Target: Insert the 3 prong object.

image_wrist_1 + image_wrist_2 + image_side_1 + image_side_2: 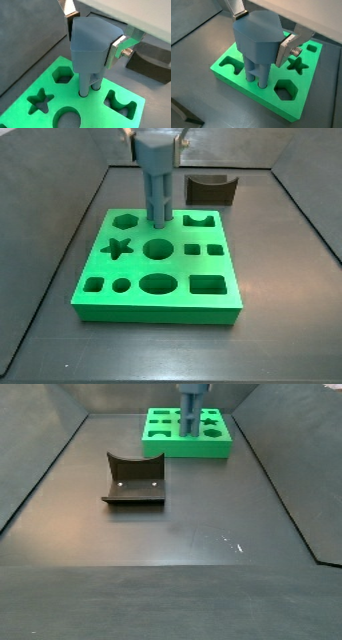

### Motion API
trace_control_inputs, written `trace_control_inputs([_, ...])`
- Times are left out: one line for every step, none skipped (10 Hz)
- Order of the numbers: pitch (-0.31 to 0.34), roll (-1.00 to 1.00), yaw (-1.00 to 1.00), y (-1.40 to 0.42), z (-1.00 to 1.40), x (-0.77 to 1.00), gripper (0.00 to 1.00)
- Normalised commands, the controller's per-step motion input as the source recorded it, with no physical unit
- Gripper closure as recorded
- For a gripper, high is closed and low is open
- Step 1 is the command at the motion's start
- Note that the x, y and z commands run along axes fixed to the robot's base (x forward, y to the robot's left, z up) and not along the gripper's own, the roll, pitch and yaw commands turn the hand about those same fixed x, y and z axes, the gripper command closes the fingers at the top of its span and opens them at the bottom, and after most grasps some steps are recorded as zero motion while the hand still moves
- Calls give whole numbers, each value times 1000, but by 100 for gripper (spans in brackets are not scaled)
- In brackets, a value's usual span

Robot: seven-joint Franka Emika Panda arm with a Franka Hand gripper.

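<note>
Dark block: a dark grey block with a curved notch lies on the floor left of centre in a side view, well apart from the green block; another side view shows it just behind the green block, near the back wall.
Green block: a flat block with shaped holes sits mid-floor; a side view has it at the far edge.
Holes: star, hexagon, round, oval and square ones show on top.
3 prong object: blue-grey, upright, wide head up, prongs down over the back part of the green block, between hexagon and notched hole.
Prong tips: in both wrist views the tips meet the green top; how deep they go I cannot tell.
Gripper: above the green block, its silver fingers pinching the object's head from both sides.
Gripper in side views: mostly cut off at the upper edge.
</note>
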Motion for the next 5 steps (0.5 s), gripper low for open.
trace_control_inputs([-83,-13,106,26,-577,-3,100])
trace_control_inputs([-110,-96,0,0,-614,-51,100])
trace_control_inputs([-86,-54,0,0,-423,0,100])
trace_control_inputs([-50,-111,0,0,-249,0,100])
trace_control_inputs([0,0,0,0,0,0,100])
